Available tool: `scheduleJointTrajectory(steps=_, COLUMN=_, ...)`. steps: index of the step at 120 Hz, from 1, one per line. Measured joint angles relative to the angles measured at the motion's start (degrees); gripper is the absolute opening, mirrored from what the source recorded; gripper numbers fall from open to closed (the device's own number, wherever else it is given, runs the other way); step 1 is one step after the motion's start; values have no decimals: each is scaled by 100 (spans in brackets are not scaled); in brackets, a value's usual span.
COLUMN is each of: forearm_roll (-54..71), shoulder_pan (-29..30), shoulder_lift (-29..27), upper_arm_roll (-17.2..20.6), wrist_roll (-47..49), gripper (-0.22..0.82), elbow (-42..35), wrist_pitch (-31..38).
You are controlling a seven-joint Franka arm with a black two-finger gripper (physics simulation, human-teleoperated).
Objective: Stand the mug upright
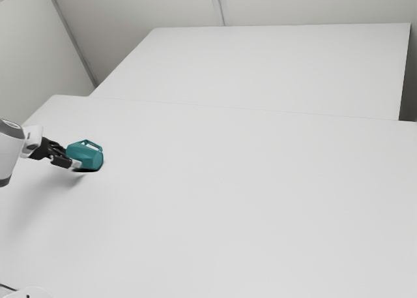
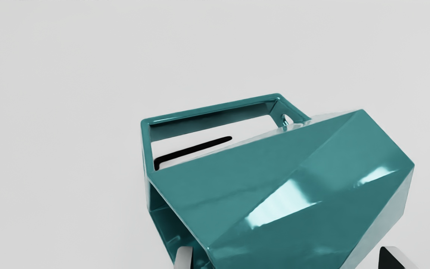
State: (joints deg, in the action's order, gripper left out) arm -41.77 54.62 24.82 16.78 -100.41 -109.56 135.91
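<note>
At the exterior view's left, my gripper (image 1: pixel 76 163) reaches the near side of the faceted teal mug (image 1: pixel 91 157). The mug lies on its side, its angular handle on the side facing away from my hand. In the wrist view the mug (image 2: pixel 282 179) extends between the widely spread fingertips of my gripper (image 2: pixel 289 257). One fingertip (image 2: pixel 183 257) overlaps the mug's open mouth, and the other stands beyond its closed base with a gap. Whether the first finger touches the rim, I cannot tell. The mug's lower part is hidden.
A broad white table (image 1: pixel 234 200) extends under the arm and mug, with another white surface (image 1: pixel 260 70) adjoining its far edge. Pale walls rise behind. A white object with a dark cable (image 1: pixel 29 292) sits at the exterior view's bottom left corner.
</note>
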Motion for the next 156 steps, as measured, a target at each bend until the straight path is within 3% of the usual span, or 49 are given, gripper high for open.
scheduleJointTrajectory(steps=59, forearm_roll=-67, shoulder_pan=-20, shoulder_lift=18, upper_arm_roll=87, wrist_roll=-99, gripper=36, elbow=-40, wrist_pitch=76)
scheduleJointTrajectory(steps=70, forearm_roll=-91, shoulder_pan=-20, shoulder_lift=13, upper_arm_roll=90, wrist_roll=-111, gripper=25, elbow=-36, wrist_pitch=112)
scheduleJointTrajectory(steps=81, forearm_roll=-87, shoulder_pan=-20, shoulder_lift=1, upper_arm_roll=127, wrist_roll=-116, gripper=3, elbow=-26, wrist_pitch=133)
scheduleJointTrajectory(steps=91, forearm_roll=-82, shoulder_pan=-20, shoulder_lift=-14, upper_arm_roll=163, wrist_roll=-122, gripper=-6, elbow=-4, wrist_pitch=156)
scheduleJointTrajectory(steps=125, forearm_roll=-23, shoulder_pan=-21, shoulder_lift=-69, upper_arm_roll=294, wrist_roll=-135, gripper=-12, elbow=18, wrist_pitch=303)
scheduleJointTrajectory(steps=156, forearm_roll=-23, shoulder_pan=-253, shoulder_lift=-638, upper_arm_roll=288, wrist_roll=-122, gripper=-14, elbow=-119, wrist_pitch=353)
